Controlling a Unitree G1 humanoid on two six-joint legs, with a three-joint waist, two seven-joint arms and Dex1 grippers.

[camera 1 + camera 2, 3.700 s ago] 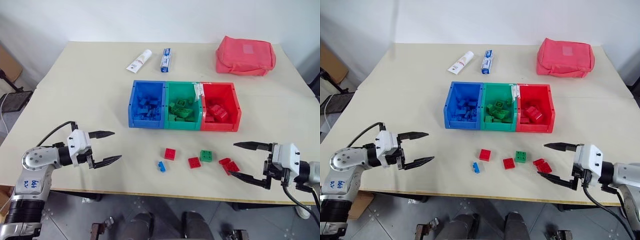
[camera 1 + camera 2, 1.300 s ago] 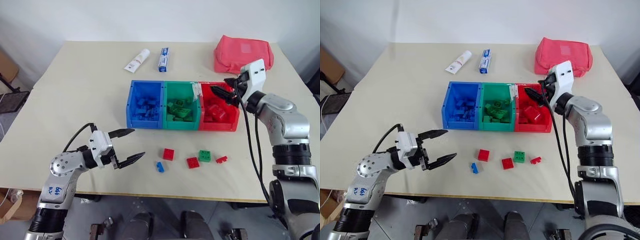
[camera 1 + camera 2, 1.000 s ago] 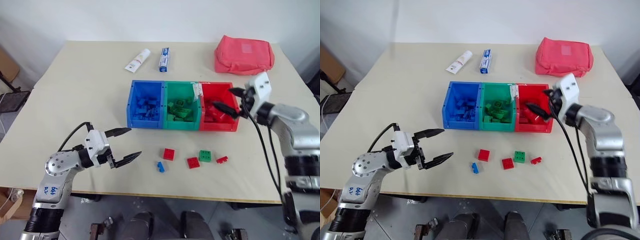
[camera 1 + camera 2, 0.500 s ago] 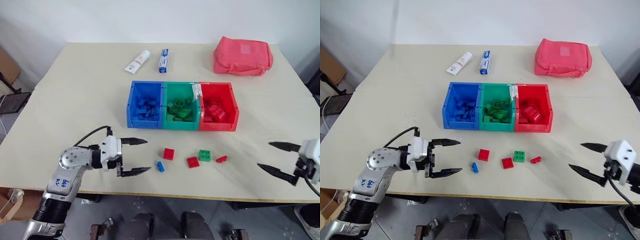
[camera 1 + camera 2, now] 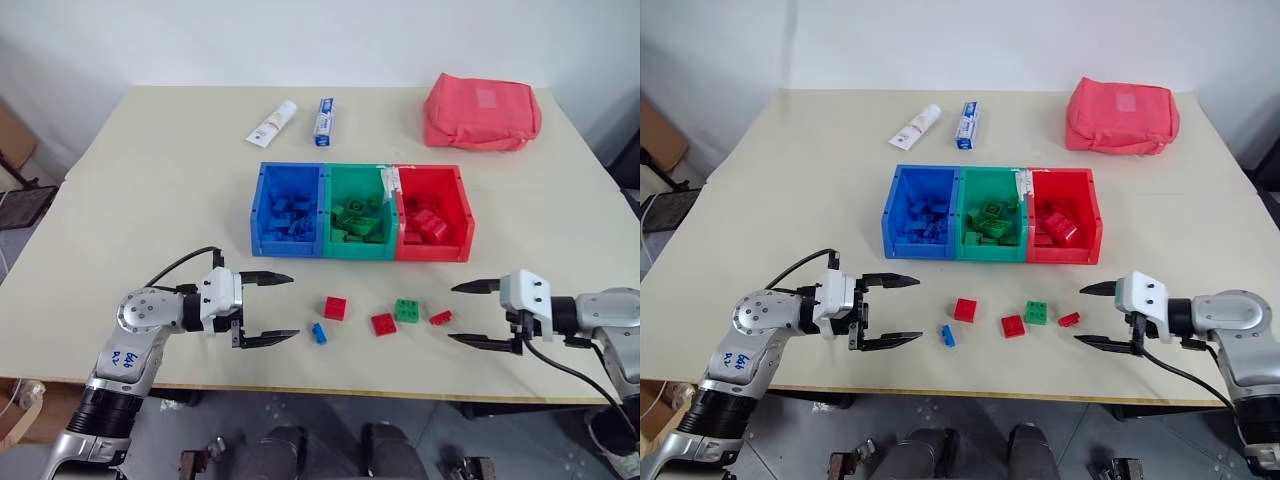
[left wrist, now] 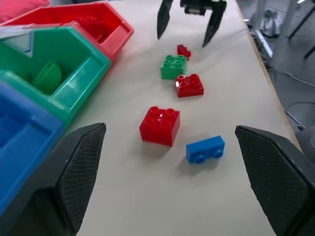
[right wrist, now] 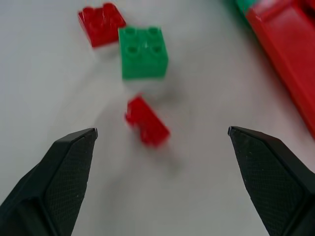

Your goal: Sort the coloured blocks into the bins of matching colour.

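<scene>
1. The three joined bins sit mid-table: the blue bin (image 5: 290, 210) on the robot's left, the green bin (image 5: 360, 210) in the middle and the red bin (image 5: 435, 212) on the right, each already holding bricks of its own colour.
2. Five loose bricks lie in a rough row on the table (image 5: 150, 180) between the bins and the near edge: a small blue brick (image 5: 319, 333), a red four-stud brick (image 5: 337, 308), a second red brick (image 5: 383, 324), a green four-stud brick (image 5: 407, 311) and a small red brick (image 5: 440, 318) lying on its side.
3. The left gripper (image 5: 278, 309) hovers low over the table, pointing toward the row, its fingers spread wide and empty; the blue brick lies just beyond its fingertips.
4. The right gripper (image 5: 468, 314) faces it from the other end of the row, likewise spread wide and holding nothing (the small red brick lies just ahead of its open fingers, apart from both).
5. At the far side of the table lie a white toothpaste tube (image 5: 273, 123), a blue-and-white toothpaste box (image 5: 324, 121) and a pink-red fabric pouch (image 5: 481, 111), all well apart from the bins.
</scene>
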